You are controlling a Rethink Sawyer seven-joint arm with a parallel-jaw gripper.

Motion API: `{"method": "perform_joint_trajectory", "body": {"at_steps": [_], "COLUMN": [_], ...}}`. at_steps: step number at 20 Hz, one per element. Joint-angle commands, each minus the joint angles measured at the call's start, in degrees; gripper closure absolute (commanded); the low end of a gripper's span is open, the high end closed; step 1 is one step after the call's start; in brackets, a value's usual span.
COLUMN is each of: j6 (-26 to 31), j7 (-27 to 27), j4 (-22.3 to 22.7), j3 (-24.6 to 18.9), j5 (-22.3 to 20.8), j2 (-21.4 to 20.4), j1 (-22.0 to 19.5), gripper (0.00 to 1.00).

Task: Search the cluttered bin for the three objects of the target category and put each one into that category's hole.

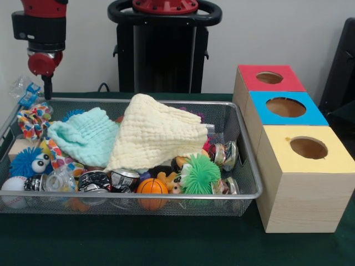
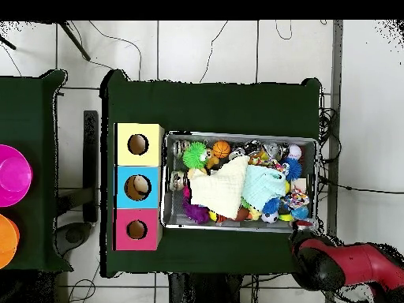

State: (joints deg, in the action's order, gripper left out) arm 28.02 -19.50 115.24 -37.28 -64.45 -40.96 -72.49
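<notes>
The silver wire-mesh bin (image 1: 133,195) is full of clutter. A yellow cloth (image 1: 155,133) and a mint cloth (image 1: 86,136) lie on top. Around them are a green spiky ball (image 1: 199,174), an orange basketball (image 1: 151,187), a blue fuzzy ball with eyes (image 1: 25,162), a baseball (image 1: 14,185) and cans (image 1: 125,178). My gripper (image 1: 47,88) hangs above the bin's far left corner, next to a clear packet with a blue item (image 1: 25,91). Beside the bin stand three wooden boxes with holes: red-topped (image 1: 269,77), blue-topped (image 1: 285,107) and yellow-topped (image 1: 308,148). In the overhead view my arm (image 2: 339,264) reaches toward the bin's rim (image 2: 237,134).
The robot's black pedestal (image 1: 163,50) stands behind the bin. A dark object (image 1: 344,66) sits at the right edge. In the overhead view a second green table at the left holds a pink disc (image 2: 12,175) and an orange disc (image 2: 6,241).
</notes>
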Motion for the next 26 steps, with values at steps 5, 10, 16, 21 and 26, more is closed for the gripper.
{"method": "perform_joint_trajectory", "body": {"at_steps": [5, 10, 16, 21, 26], "j6": [0.4, 0.0, -0.3, 0.4, 2.0], "j7": [0.8, 0.5, -0.2, 1.2, 3.5], "j4": [-3.0, -3.1, -3.1, -2.6, -2.9], "j3": [0.2, 0.2, 0.6, 0.2, 0.1], "j5": [-1.6, -1.4, -2.0, -1.1, -1.2], "j2": [-2.0, -1.7, -1.5, -1.4, -2.9], "j1": [0.2, -0.1, 0.2, -0.7, -0.6], "gripper": [1.00, 0.00, 0.00, 0.00, 0.00]}}
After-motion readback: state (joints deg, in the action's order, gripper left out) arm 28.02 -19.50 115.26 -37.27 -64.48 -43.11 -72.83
